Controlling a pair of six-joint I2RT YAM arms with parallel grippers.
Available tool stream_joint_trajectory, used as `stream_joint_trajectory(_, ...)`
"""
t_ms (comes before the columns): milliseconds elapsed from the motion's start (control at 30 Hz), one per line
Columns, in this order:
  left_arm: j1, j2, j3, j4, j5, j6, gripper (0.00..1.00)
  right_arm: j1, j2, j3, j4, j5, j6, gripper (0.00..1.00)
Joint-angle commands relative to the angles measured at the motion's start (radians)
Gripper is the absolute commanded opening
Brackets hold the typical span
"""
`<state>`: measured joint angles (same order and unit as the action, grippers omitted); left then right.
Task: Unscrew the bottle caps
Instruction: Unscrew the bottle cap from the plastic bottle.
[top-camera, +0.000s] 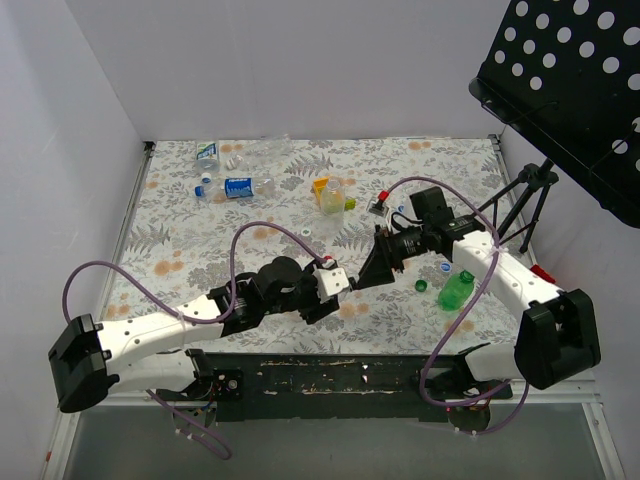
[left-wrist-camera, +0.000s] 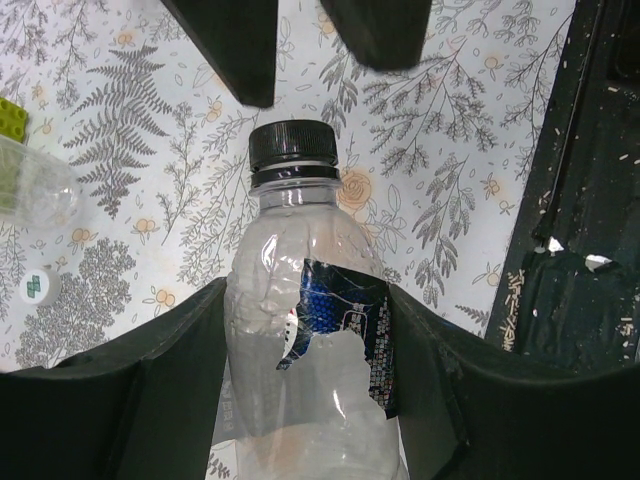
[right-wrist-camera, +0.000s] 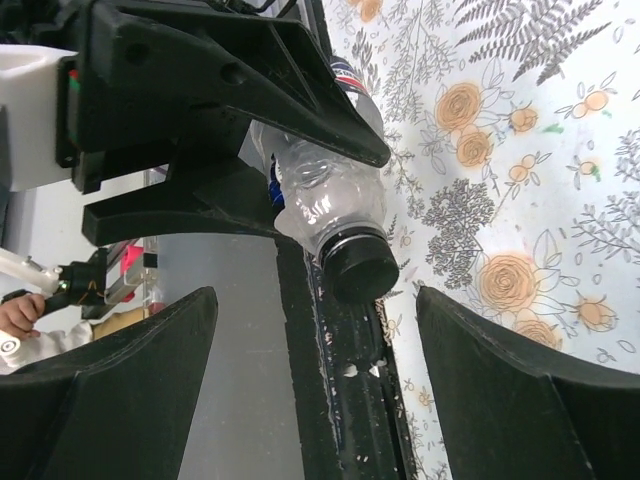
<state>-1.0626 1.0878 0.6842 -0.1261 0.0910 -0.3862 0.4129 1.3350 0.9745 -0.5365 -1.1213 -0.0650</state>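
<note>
**Capped bottle held between the two grippers**

Over the near middle of the flower-patterned table (top-camera: 180, 260), a clear bottle (left-wrist-camera: 290, 230) with a torn blue label is pinched at its body by the left gripper (left-wrist-camera: 308, 300). The right gripper (right-wrist-camera: 310, 300) is spread wide. One of its fingers is seen on each side of the black cap (left-wrist-camera: 291, 145), which is screwed on and not touched. A green bottle (top-camera: 456, 290) is seen toward the right edge, with a green cap (top-camera: 421, 285) and a blue cap (top-camera: 446, 268) loose beside it.
</note>
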Motion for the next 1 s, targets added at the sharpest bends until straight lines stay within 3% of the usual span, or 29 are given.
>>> stream_joint_trajectory(0, -0.016, 0.01, 0.043, 0.065, -0.022, 0.007, 0.0, 0.026, 0.019, -0.01, 0.053, 0.006, 0.05, 0.86)
stream_joint_trajectory(267, -0.025, 0.02, 0.041, 0.085, -0.031, 0.007, 0.0, 0.035, 0.035, -0.008, 0.056, 0.011, 0.057, 0.74)
stream_joint_trajectory(400, -0.027, 0.015, 0.038, 0.089, -0.043, 0.006, 0.0, 0.041, 0.038, -0.016, 0.059, -0.003, 0.057, 0.58)
stream_joint_trajectory(633, -0.027, 0.003, 0.029, 0.098, -0.046, 0.001, 0.0, 0.044, 0.035, -0.017, 0.064, -0.043, 0.033, 0.19)
stream_joint_trajectory(733, -0.027, -0.017, 0.012, 0.105, -0.039, -0.002, 0.0, 0.046, 0.023, -0.016, 0.052, -0.055, -0.004, 0.13)
stream_joint_trajectory(867, -0.025, -0.078, -0.041, 0.153, -0.002, -0.016, 0.0, 0.046, -0.002, -0.004, -0.008, -0.098, -0.151, 0.03)
stream_joint_trajectory(967, -0.013, -0.132, -0.083, 0.187, 0.048, -0.045, 0.0, 0.049, -0.011, 0.045, -0.156, -0.098, -0.402, 0.01)
